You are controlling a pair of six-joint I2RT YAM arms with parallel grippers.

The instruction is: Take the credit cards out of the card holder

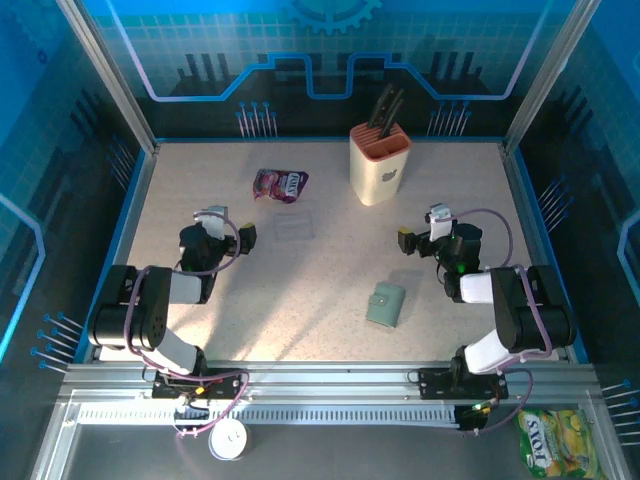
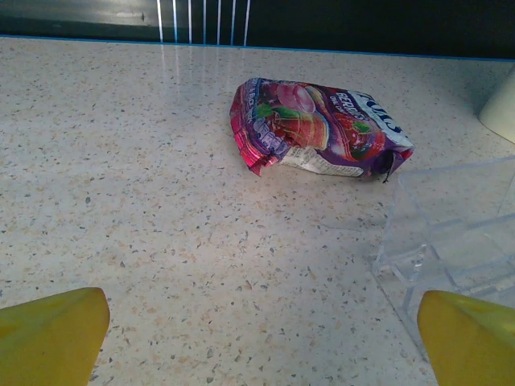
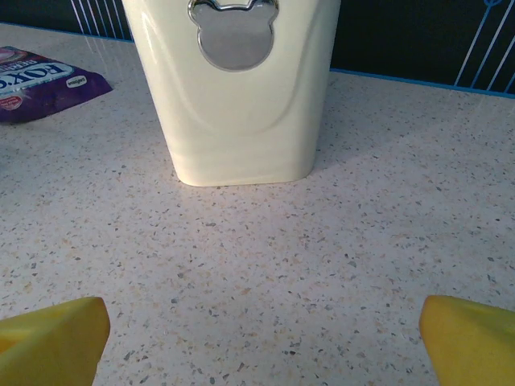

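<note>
Table: speckled stone-look, smooth. Pouch: crinkled glossy foil. Tray: clr plastic. Knife block: glossy plastic w/ metal badge. Card holder: matt.

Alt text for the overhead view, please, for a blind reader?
A closed green card holder lies on a table, nearer the right gripper than the left gripper. Farther back: a knife block, a purple pouch, a clear box.

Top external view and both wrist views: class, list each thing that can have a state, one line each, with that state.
Sage-green soft card holder: folded shut, lying flat.
Beige knife block: upright, dark-handled knives in its slots.
Purple foil snack pouch: lying flat, crumpled.
Clear plastic tray: lying flat, looks empty.
Left hand: open, holding nothing.
Right hand: open, holding nothing.
</note>
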